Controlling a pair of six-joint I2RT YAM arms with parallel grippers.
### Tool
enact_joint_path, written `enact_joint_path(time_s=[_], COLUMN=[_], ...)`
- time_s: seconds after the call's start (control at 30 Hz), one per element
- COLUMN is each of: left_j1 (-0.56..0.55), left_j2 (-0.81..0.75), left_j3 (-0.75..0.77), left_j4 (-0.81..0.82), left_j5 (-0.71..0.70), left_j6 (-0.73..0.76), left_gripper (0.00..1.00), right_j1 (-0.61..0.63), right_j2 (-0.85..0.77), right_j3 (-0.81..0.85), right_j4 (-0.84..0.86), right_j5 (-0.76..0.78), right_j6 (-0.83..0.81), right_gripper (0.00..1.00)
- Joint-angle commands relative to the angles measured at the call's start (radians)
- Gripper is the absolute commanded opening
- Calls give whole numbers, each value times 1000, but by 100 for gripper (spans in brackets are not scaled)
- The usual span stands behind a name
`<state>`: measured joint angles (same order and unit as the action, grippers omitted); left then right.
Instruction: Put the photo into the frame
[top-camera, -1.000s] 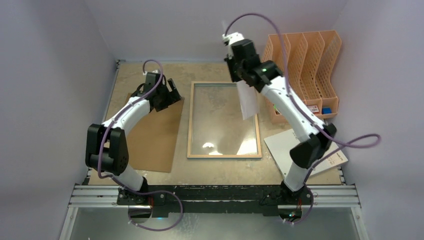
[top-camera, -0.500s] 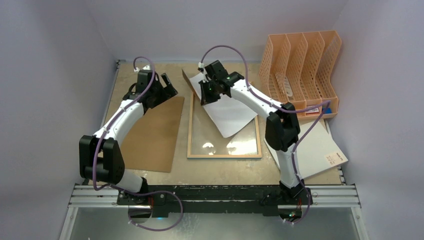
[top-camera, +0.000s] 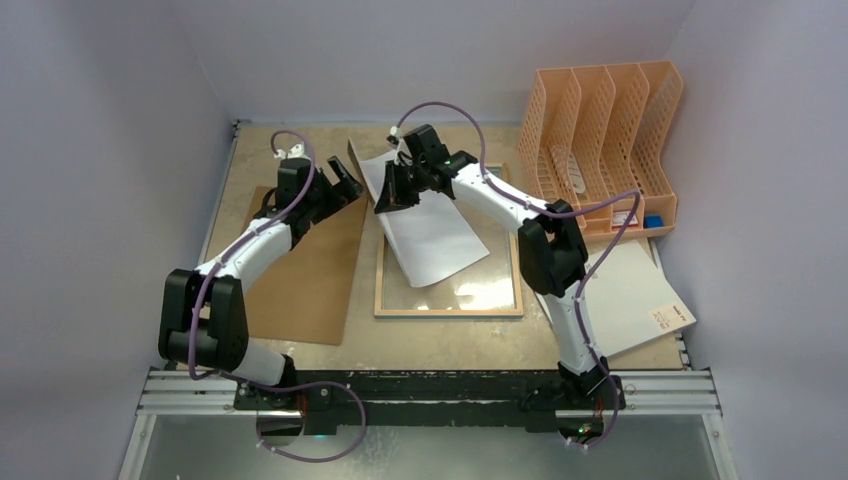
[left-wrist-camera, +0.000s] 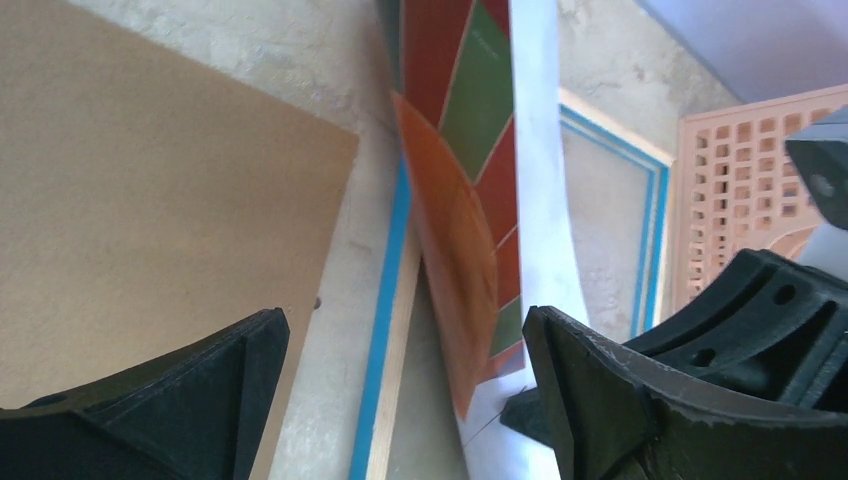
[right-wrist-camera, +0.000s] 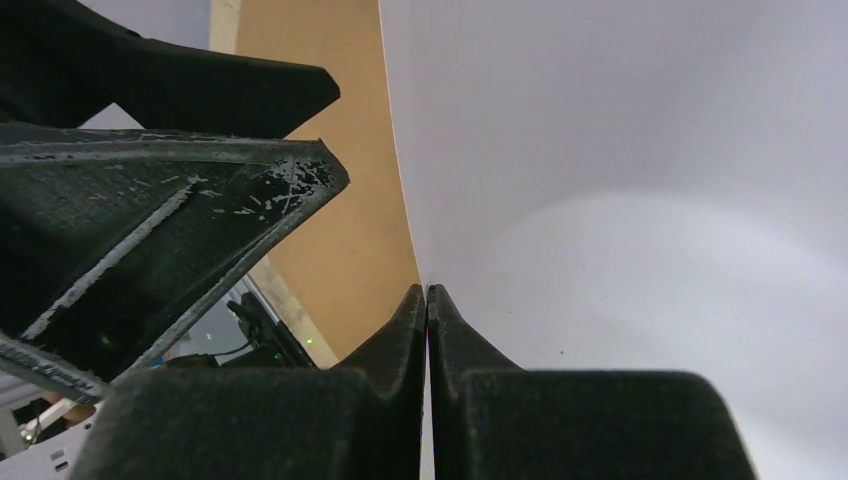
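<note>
The photo lies slanted over the frame's upper left part, white back up, with its top left corner past the frame's edge. My right gripper is shut on the photo's left edge; the right wrist view shows the jaws pinched on the white sheet. My left gripper stands open just left of that corner, touching nothing. In the left wrist view its gripper is spread over the frame's blue rim, and the photo's striped face curls up beside it.
A brown backing board lies left of the frame, under my left arm. A peach file organiser stands at the back right. A white printed sheet lies at the front right, under my right arm.
My right arm swung the photo down from near the organiser and left, over the frame. My left gripper opened wider and edged toward the photo's corner.
</note>
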<state>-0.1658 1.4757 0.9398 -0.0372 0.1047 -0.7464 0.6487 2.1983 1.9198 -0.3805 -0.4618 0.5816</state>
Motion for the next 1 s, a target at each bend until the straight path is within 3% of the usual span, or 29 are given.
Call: enact_joint_path(time_s=[0.0,0.23,0.37,0.63,0.77,0.97], left_j1=[0,0,0,2,4,17], left_j2=[6,7,94,220,230,238], left_j3=[8,-26,8,170,144,69], left_j4=[218,269,306,-16,0,120], left_j5=[59,3,21,23,44,114], left_j6=[-42,-90,-143,-172,-160,-113], left_gripper=[95,96,96,92,88,77], right_j1=[-1,-1,-1,-1,-4,-49], right_j2=[-6,25,38,32,3,-70], right_j3=[7,8,12,-13,-61,-151], right_j4=[64,68,82,114,152,214], right_j5=[-57,-96,-146,-260,-306,-303], right_j6=[23,-18,-28,-83,-87,-68], right_gripper=[3,7,6,38,52,55])
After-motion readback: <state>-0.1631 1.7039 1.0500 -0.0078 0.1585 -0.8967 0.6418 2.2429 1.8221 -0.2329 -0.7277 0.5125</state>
